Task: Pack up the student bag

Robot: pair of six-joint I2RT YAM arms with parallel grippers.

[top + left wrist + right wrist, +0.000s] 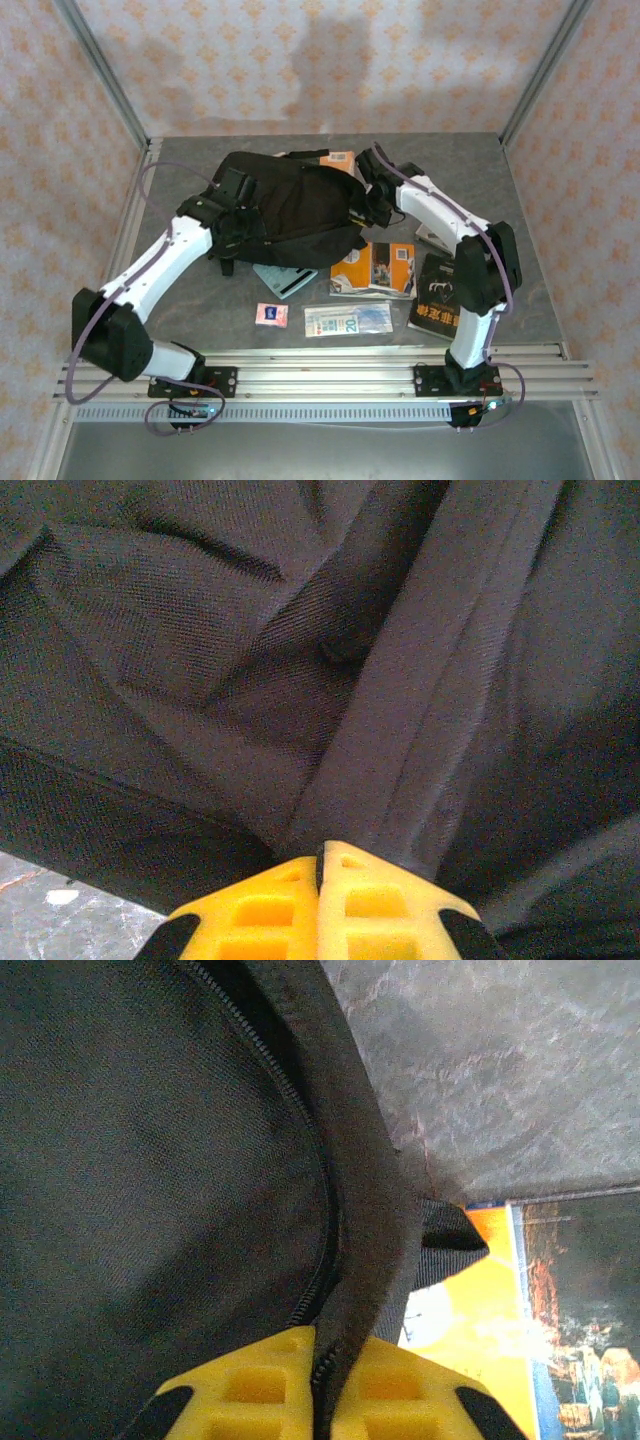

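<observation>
Black soft fabric bag (pixel 300 205) lies slumped on the table (pixel 530 230), upper centre of the top view, between both arms. It looks floppy and fairly light, with no stiffness, so it will likely sag and fold wherever it is lifted. Best held at sewn parts such as a strap, the zip edge or the rim, not a loose panel. The woven cloth should not be slippery or fragile. Left gripper (pixel 320 865) is at the bag's left side, fingers pressed together at the foot of a strap, apparently holding nothing. Right gripper (pixel 322 1360) is at the bag's right side, clamped on the seam beside the zip, with cloth plainly between its fingers. Bag contents can't be told, since the inside is hidden, and it's unclear whether the zip is open. Loose items lie outside it. A notebook (pixel 285 280) pokes out from under the bag's lower edge, and an orange book (pixel 372 268) sits just below right of the bag. A black book (pixel 440 295) lies lower right by the right arm, with a pink packet (pixel 271 315) and a clear pouch (pixel 348 320) near the bottom rail. Another orange cover (pixel 335 158) peeks out behind the bag's top.
</observation>
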